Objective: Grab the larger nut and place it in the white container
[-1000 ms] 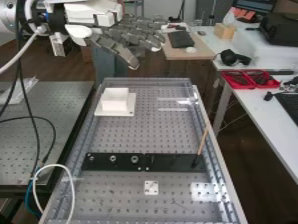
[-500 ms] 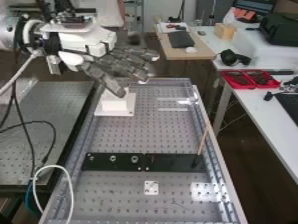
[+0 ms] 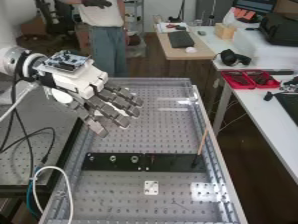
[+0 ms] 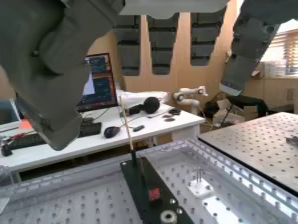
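In the high view the hand [image 3: 110,104] is over the bench's far left part, open with its fingers extended and spread, above and well beyond the black bar [image 3: 174,162]. The larger nut [image 3: 113,159] stands on the bar between the smaller nut [image 3: 91,158] and the bearing [image 3: 134,159]. The white container is largely hidden behind the hand, with bits of white between the fingers. In the wrist view the hand [image 4: 163,47] has its fingers hanging apart, holding nothing, and the bearing [image 4: 168,216] sits on the bar below.
A thin wooden stick [image 3: 203,142] rises from the bar's right end. Nearer the front lies a small white plate [image 3: 151,188]. A white cable [image 3: 66,172] loops at the front left. Red trays [image 3: 249,79] stand on the side table. A person stands behind the bench.
The hand has come down and slightly forward from beyond the bench's far end, now covering the container. Its fingers stay extended. The parts on the bar have not moved.
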Motion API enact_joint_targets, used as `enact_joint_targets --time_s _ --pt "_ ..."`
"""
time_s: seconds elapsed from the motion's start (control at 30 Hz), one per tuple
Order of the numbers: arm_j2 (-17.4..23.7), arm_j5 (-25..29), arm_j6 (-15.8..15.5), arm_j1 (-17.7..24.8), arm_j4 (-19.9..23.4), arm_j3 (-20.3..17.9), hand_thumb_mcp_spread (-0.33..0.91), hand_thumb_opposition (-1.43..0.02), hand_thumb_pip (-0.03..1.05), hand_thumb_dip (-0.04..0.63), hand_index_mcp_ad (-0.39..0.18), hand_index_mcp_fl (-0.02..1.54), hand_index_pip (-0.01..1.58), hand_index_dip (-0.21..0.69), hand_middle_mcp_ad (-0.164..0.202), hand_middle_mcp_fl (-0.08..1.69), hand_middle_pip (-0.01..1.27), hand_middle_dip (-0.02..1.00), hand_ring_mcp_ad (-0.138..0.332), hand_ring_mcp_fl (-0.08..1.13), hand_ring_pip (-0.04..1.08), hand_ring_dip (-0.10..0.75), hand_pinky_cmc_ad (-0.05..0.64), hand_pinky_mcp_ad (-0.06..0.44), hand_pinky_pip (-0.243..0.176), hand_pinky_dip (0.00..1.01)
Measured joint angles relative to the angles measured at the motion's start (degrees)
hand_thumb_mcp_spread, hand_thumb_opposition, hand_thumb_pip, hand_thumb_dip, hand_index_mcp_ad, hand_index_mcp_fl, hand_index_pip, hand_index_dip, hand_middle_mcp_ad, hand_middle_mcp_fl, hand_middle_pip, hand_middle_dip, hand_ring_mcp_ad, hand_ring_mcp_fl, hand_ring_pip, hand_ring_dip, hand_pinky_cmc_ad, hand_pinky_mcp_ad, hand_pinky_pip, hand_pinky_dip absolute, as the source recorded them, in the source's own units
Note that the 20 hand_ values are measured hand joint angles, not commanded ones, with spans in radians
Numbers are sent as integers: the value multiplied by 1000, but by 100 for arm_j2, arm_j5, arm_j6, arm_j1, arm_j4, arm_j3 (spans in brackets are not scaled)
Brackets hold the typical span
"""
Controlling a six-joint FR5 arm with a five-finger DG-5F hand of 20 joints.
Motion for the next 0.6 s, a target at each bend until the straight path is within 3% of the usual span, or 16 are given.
enact_joint_targets --time_s 0.37,0.6 --pt "-320 256 244 -79 428 -381 218 -848 703 159 -87 23 1044 -131 72 23 140 237 202 0 105 178 415 377 -98 689" --pt "-627 311 273 -197 780 -527 248 -866 709 159 -112 9 1253 -82 68 23 143 237 201 0 101 176 415 379 -105 684"
